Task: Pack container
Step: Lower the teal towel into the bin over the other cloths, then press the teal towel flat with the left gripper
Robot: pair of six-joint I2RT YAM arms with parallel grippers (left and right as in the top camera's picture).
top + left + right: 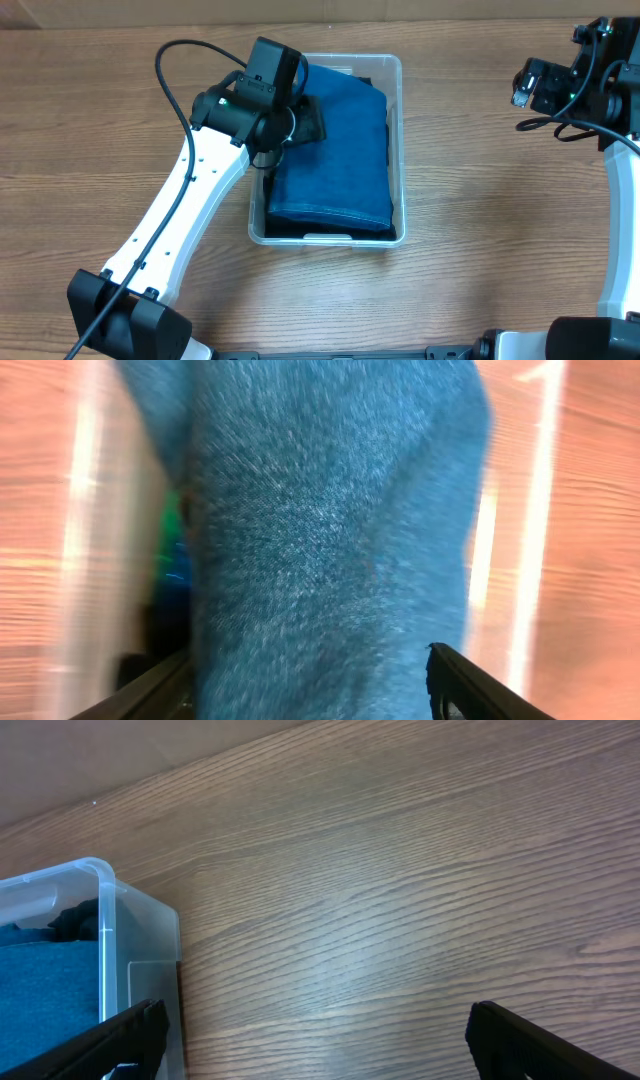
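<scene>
The clear plastic container sits mid-table with folded blue denim cloth filling it over darker items. My left gripper hovers over the container's left part, low above the cloth. In the left wrist view the blue cloth fills the frame between my two spread fingers; the gripper is open and holds nothing. My right gripper is at the far right, away from the container, open and empty. The right wrist view shows the open fingers over bare wood, with the container's corner at left.
The wooden table spreads around the container. The right arm's base stands along the right edge. The left arm's link crosses the table's left front. A pale wall edge lies beyond the table.
</scene>
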